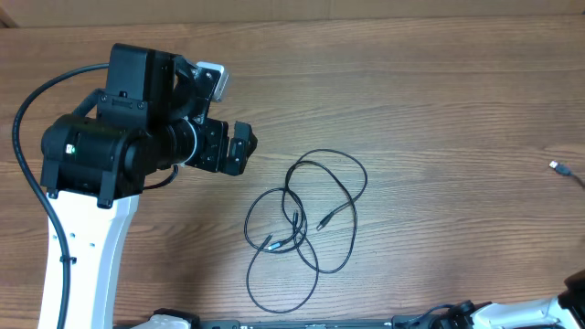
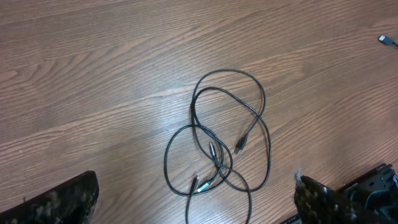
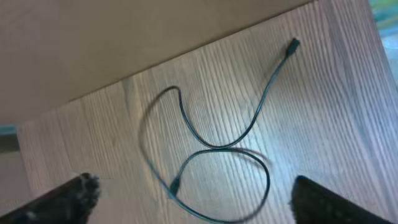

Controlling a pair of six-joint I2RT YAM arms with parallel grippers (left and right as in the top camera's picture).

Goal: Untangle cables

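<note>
The cables (image 1: 306,219) lie as a loose tangle of thin black loops on the wooden table (image 1: 439,100), with small plug ends near the middle. My left gripper (image 1: 245,146) hovers just up and left of the tangle, empty. In the left wrist view the cables (image 2: 217,134) lie ahead of the wide-open jaws (image 2: 196,193). Another thin black cable (image 3: 211,147) loops on the table below my right gripper (image 3: 193,185), which is open and empty. Its plug end (image 1: 558,167) shows at the overhead's right edge.
The left arm's white base and thick black wire (image 1: 27,137) fill the table's left side. Part of the right arm (image 1: 539,313) shows at the bottom right. The table's right edge runs close beside the separate cable.
</note>
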